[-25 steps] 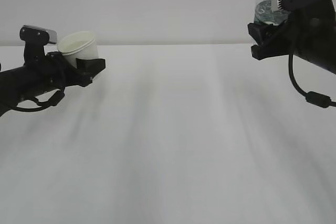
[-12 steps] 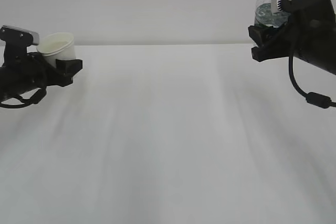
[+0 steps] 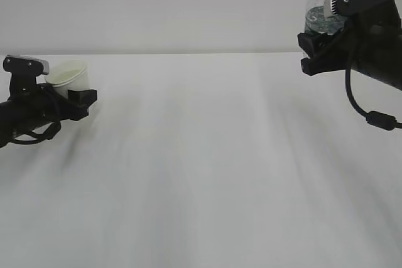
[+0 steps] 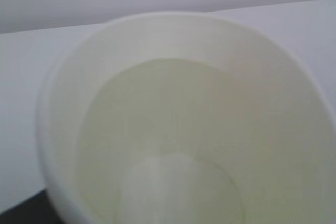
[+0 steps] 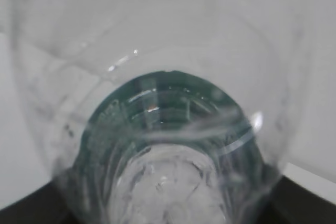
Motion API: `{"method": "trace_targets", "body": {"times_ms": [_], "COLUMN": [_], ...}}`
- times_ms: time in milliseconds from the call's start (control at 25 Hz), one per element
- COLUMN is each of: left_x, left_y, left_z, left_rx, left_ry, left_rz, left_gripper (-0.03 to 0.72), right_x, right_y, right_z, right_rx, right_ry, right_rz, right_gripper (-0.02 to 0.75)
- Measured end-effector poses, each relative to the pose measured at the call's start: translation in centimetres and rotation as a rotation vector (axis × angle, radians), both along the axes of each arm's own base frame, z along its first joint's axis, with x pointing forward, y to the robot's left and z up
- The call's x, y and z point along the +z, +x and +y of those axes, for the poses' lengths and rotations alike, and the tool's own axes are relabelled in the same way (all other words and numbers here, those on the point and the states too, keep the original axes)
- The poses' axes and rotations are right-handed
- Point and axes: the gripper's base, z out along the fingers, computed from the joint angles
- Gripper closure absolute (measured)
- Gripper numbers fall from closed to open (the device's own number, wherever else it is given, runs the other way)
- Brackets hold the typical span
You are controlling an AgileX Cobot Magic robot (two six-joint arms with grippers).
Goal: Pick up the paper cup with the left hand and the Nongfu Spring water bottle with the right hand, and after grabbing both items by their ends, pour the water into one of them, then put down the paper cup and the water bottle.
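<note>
— Both claws are loaded: the left claw (image 3: 78, 100) grips the paper cup (image 3: 70, 75) low over the desk (image 3: 207, 155); the right claw (image 3: 314, 51) clamps the Nongfu Spring water bottle (image 3: 326, 4), raised, well apart.

— Good practice?

— Judging so: lower each straight, upright, until its base rests, before spreading either claw. Whether the cup holds water cannot be told.

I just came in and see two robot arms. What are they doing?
The left arm's tool holds a paper cup low over the white table, upright, far on the left. The right arm's tool holds a clear water bottle up high on the right, upright too. They are far apart and no water is being poured right now.
</note>
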Motion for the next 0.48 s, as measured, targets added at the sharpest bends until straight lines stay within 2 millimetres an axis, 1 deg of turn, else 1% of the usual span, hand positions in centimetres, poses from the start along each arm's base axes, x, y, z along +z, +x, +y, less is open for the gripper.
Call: {"method": "trace_targets", "body": {"times_ms": [240,480], "left_x": [-1.5,-3.0], "left_y": [0.0,0.0], "left_z": [0.3,0.4], "left_rx": [0.033,0.039], "left_ry": [0.022,0.024], "left_rz": [-0.006,-0.048], "left_gripper": [0.244,0.244], "right_x": [0.0,0.0], "right_y": [0.0,0.0], "right_z": [0.0,0.0], "right_rx": [-0.001,-0.001], "right_ry": [0.001,0.001], "right_rz": [0.002,0.002], "right_gripper": [0.292,0.292]}}
